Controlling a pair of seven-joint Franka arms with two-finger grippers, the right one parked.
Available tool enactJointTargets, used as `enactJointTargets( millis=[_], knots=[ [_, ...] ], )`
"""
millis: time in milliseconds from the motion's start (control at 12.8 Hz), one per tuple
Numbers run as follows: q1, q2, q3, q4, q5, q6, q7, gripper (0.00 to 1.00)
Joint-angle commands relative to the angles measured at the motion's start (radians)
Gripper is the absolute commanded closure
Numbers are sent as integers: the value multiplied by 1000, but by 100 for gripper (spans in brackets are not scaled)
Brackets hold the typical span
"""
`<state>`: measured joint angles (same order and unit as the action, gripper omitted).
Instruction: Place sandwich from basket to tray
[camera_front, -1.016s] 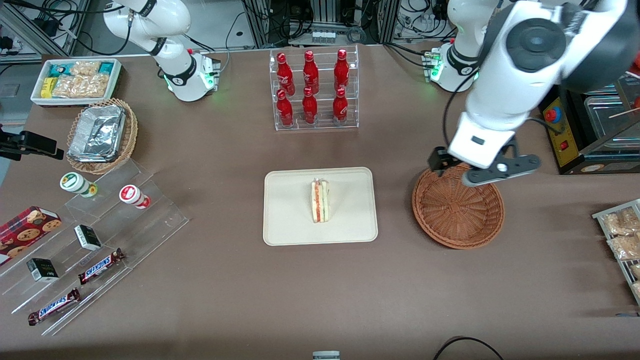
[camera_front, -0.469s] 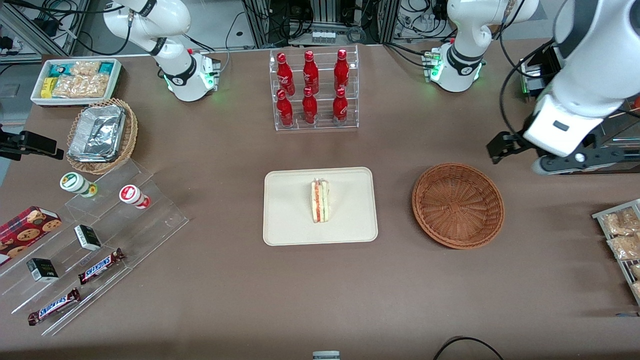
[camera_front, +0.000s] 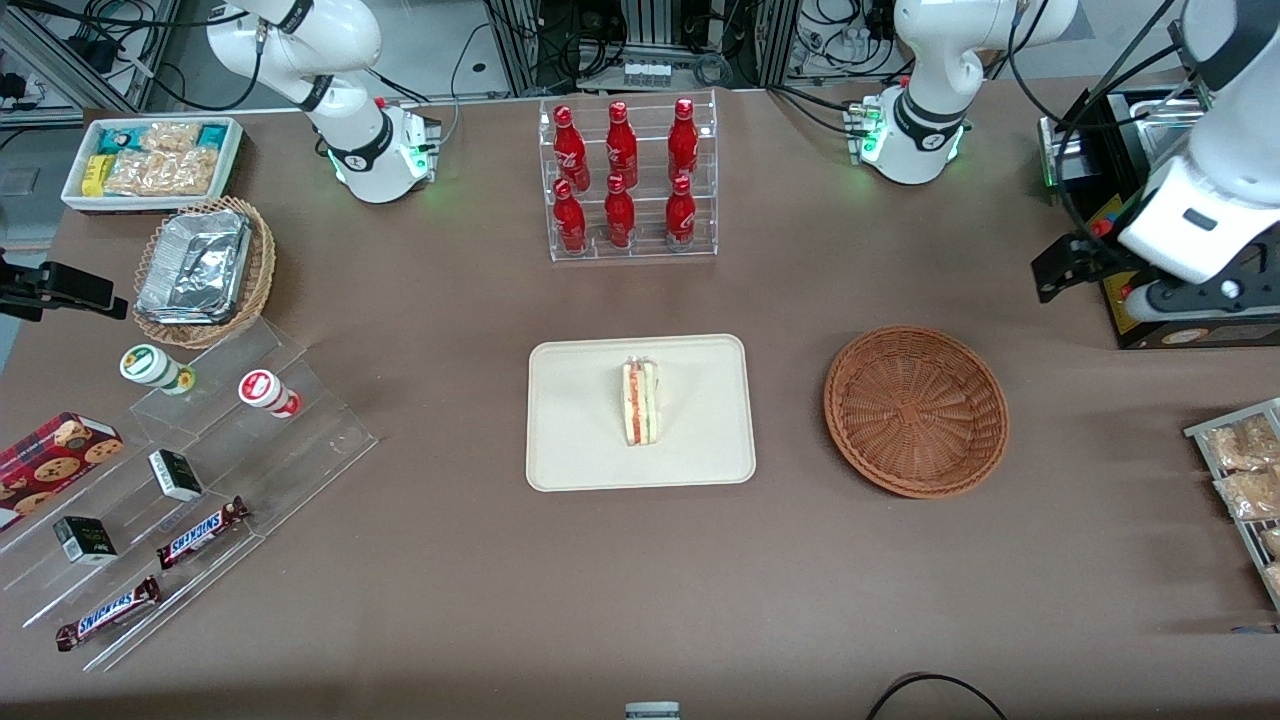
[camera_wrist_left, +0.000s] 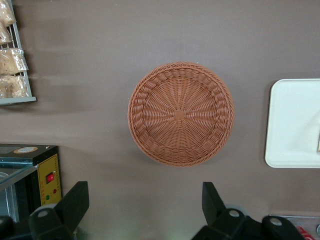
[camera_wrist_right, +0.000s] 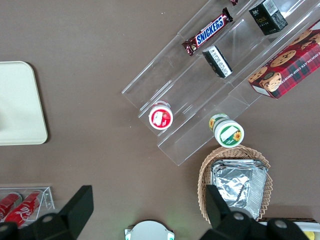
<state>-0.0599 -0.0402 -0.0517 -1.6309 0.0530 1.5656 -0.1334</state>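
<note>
Now we see the sandwich on the tray, well apart from our wide-open, empty claw raised near the basket.

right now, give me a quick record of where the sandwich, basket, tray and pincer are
sandwich: lying on the tray, near its middle
tray: flat on the table, beside the basket
basket: nothing in it
pincer: open, holding nothing, raised above the table toward the working arm's end, clear of the basket
task state: sandwich already on the tray
</note>
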Motion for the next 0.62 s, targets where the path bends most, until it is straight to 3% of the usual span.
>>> enactJointTargets(
  millis=[0, 547],
  knots=[
    [-11, -30, 39, -26, -41, -9, 23, 0],
    [-9, -4, 41, 17, -30, -31, 31, 0]
  ],
)
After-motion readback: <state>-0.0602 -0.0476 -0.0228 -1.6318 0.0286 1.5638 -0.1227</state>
